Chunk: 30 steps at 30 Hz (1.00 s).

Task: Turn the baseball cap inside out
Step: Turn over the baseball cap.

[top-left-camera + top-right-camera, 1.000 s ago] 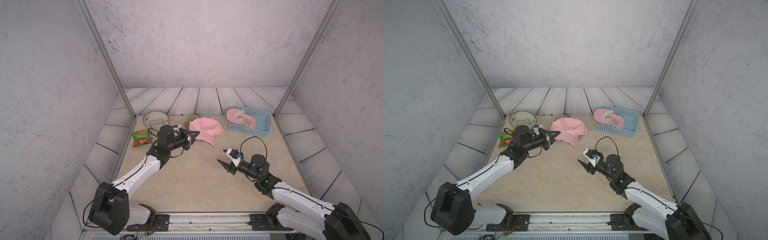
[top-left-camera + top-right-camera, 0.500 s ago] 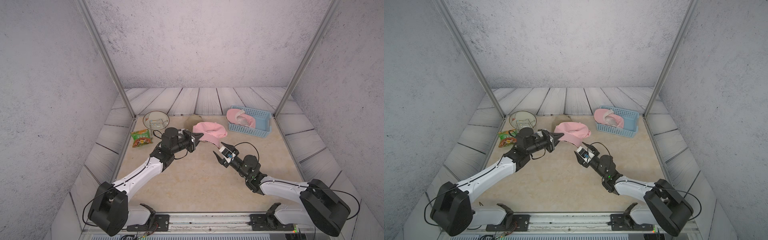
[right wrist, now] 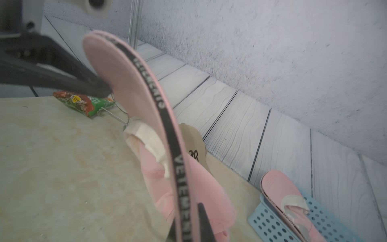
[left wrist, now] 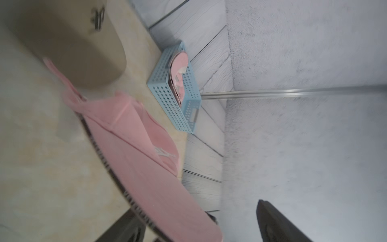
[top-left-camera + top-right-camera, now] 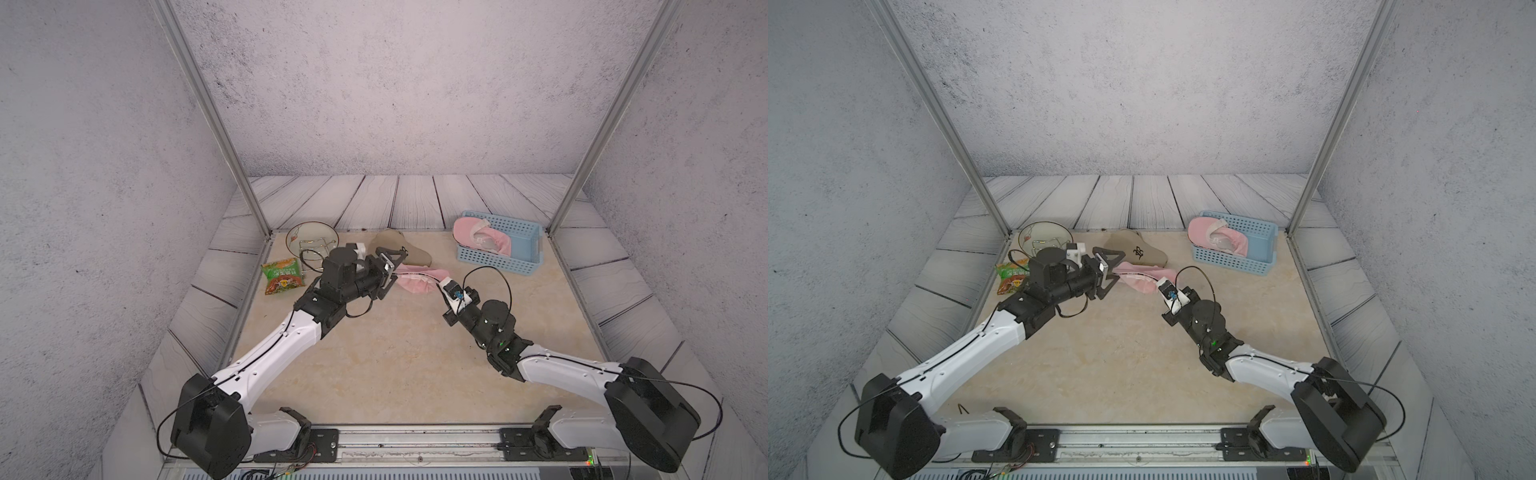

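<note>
Table [image 5: 374, 353]: beige stone-look top.
Blue basket [image 5: 519, 259]: far right corner, holding a second pink cap [image 5: 478, 239].
Baseball cap [image 5: 417, 279]: pink, with a black lettered band along the brim edge and a pale inner band showing. The crown is slack and drooping. It sits mid-table, strung between both grippers, just in front of a tan cap [image 5: 415, 255]. Its long axis runs left to right, brim turned on edge.
Left gripper [image 5: 394, 272]: fingers [image 3: 62, 69] spread, one tip touching the brim.
Right gripper [image 5: 441, 282]: fingers pressed together, pinching the cap's other end.
</note>
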Each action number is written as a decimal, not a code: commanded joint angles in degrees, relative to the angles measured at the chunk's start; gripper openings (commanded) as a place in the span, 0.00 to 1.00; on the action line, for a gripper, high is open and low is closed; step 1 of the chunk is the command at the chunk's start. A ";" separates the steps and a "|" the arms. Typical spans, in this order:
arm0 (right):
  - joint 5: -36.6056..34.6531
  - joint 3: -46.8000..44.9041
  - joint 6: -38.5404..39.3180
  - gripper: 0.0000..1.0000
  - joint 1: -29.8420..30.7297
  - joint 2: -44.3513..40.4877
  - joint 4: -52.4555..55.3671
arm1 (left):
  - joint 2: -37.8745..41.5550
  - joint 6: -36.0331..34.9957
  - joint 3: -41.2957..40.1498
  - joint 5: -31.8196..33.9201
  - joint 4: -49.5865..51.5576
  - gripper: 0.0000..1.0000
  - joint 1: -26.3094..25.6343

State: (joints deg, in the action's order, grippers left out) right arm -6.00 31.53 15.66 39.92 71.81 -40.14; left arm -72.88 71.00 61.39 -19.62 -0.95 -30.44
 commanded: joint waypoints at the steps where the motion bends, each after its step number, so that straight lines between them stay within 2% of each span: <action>1: 1.18 9.27 -5.80 0.00 -0.93 -6.11 26.11 | 3.13 -38.09 7.76 9.35 9.64 0.91 0.48; 4: 4.30 16.57 -8.72 0.00 -2.25 -5.57 41.21 | 4.00 -54.48 8.05 6.48 7.93 0.89 0.40; 8: 6.88 23.88 -9.97 0.00 -2.91 -3.25 55.01 | 6.24 -73.78 4.05 -2.59 5.07 0.86 0.07; 12: 11.49 28.94 -9.82 0.00 -3.31 -1.72 63.69 | 7.35 -93.23 1.55 -11.45 8.87 0.89 -0.90; 16: 17.23 31.30 -8.85 0.00 -3.27 -1.56 67.59 | 5.75 -106.73 1.67 -11.60 14.29 0.94 -3.20; 19: 20.82 30.92 -8.63 0.00 -3.28 -2.10 66.80 | 3.23 -111.27 3.24 -11.57 16.86 0.95 -4.13; 25: 24.31 31.64 -8.46 0.00 -3.27 -2.64 66.97 | -3.39 -113.77 7.67 -14.18 21.25 0.91 -5.41; 28: 25.38 31.79 -8.41 0.00 -3.27 -2.81 66.85 | -5.82 -114.18 8.59 -17.20 22.51 0.82 -6.39; 29: 25.83 31.71 -8.45 0.00 -3.27 -2.98 66.65 | -6.54 -114.17 8.79 -18.07 22.70 0.77 -6.65; 30: 26.20 31.60 -8.53 0.00 -3.27 -3.13 66.35 | -7.12 -114.03 9.02 -18.95 22.98 0.68 -6.81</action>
State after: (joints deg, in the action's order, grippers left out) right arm 17.06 61.45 7.27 36.77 69.91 27.20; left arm -78.87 -41.41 68.42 -34.13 19.53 -36.47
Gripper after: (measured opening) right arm 0.077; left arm 0.705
